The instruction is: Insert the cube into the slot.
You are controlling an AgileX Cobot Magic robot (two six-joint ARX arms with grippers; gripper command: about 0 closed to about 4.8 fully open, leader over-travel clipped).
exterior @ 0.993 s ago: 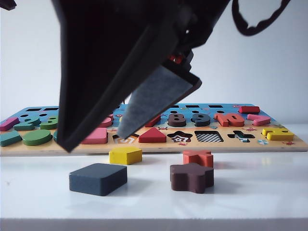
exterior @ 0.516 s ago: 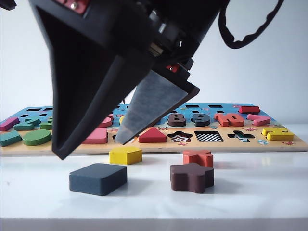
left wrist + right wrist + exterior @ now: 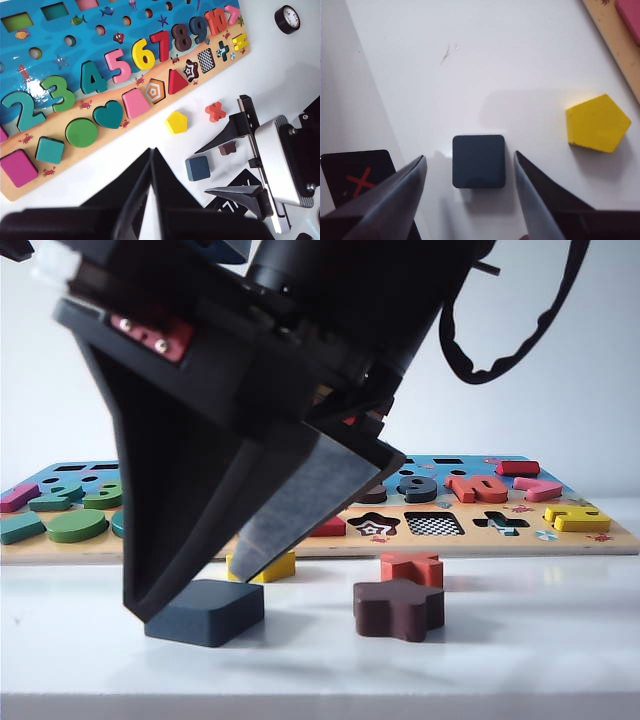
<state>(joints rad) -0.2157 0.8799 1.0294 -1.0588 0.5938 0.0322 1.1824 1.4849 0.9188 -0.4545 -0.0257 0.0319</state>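
The cube point(image 3: 478, 161) is a flat navy block lying on the white table, also seen in the exterior view point(image 3: 215, 615) and the left wrist view point(image 3: 198, 168). My right gripper point(image 3: 470, 156) is open and straddles it, one finger on each side with a gap to the block. In the exterior view my right gripper point(image 3: 190, 595) fills the foreground, tips down at the cube. The slot point(image 3: 434, 524) is the checkerboard square recess in the puzzle board point(image 3: 600, 538), also visible in the left wrist view point(image 3: 206, 60). My left gripper point(image 3: 151, 150) is shut, hanging over bare table near the board.
A yellow pentagon point(image 3: 597, 123) lies beside the cube, toward the board. A brown star point(image 3: 398, 608) and a red cross point(image 3: 412, 566) sit to the right of the cube. A black card with a red X point(image 3: 355, 175) lies next to one right finger.
My right gripper has come down a little until its tips flank the cube. Its jaws have narrowed somewhat. The loose pieces have not moved.
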